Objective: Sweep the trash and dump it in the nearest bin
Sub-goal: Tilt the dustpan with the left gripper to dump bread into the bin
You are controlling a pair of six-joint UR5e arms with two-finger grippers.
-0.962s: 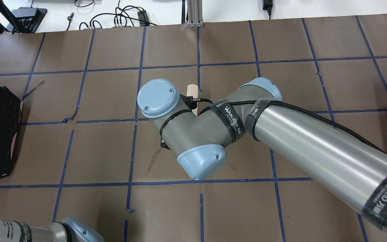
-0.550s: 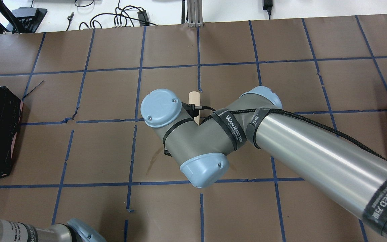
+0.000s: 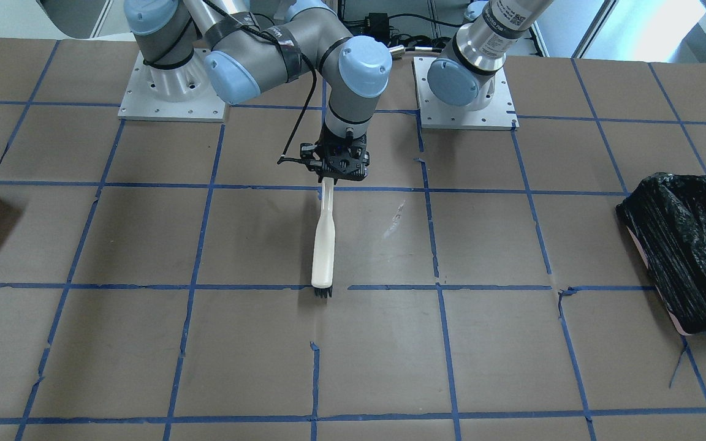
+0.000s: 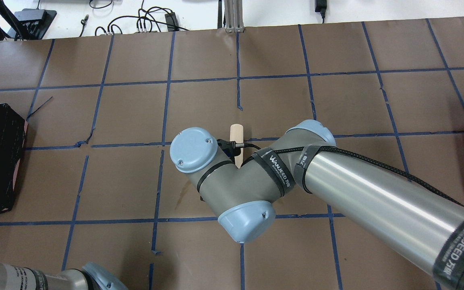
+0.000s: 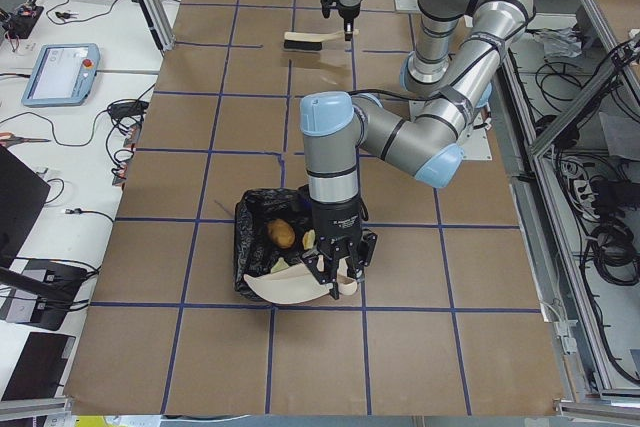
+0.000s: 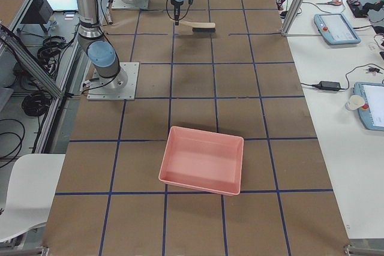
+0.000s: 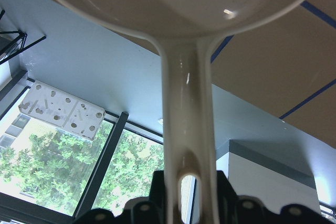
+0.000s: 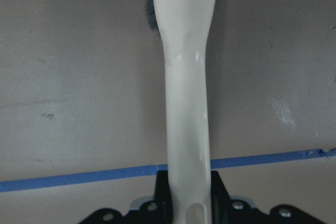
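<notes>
Left gripper [image 5: 335, 269] is clamped on the handle of the dustpan [image 5: 285, 287]; the wrist view shows the handle running straight between the fingers. The pan is tipped with its lip over the near edge of the bin [image 5: 255, 222], the black-bagged box at the robot's left end of the table [image 3: 512, 343]. Trash is in the bag: the orange-brown lump [image 5: 283, 234] with a pale chunk [image 5: 308, 238] just beside it. The third piece cannot be made out. Nothing shows on the part of the pan that is in view. Right gripper [image 3: 333, 174] is closed on the handle end of the brush [image 3: 323, 245] mid-table, well apart from the bin, with the bristle end low. Whether the bristles touch the paper cannot be told. Judgement: the dump looks all but done, and the job is to finish it clean. The pan's lip should stay inside the bag opening and tilt steeply enough that any last crumb slides off. The pan should then lift straight up before it swings away, since the loose, crinkled bag could snag on the rim and drag. The brush should go on down to the table, out of the left arm's path. The bare pink tray [image 6: 201, 166] sits far off on the other side and is not the target.
</notes>
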